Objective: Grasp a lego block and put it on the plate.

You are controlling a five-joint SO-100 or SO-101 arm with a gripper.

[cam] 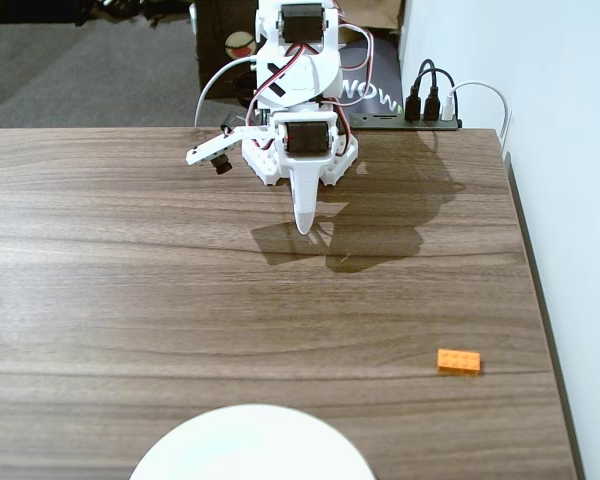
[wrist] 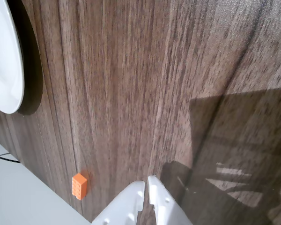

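Observation:
The orange lego block (cam: 459,361) lies flat on the wooden table near the right edge in the fixed view; the wrist view shows it (wrist: 79,185) at the lower left, close to the table's edge. The white plate (cam: 252,448) is cut off by the bottom edge of the fixed view and appears (wrist: 5,56) at the upper left of the wrist view. My white gripper (cam: 305,226) hangs over the far middle of the table, well away from both. Its fingertips (wrist: 146,182) are together, with nothing between them.
The arm's base (cam: 300,150) stands at the table's far edge, with cables and plugs (cam: 430,103) behind it. A white wall (cam: 570,150) runs along the table's right side. Bare wood (cam: 180,300) lies between gripper, block and plate.

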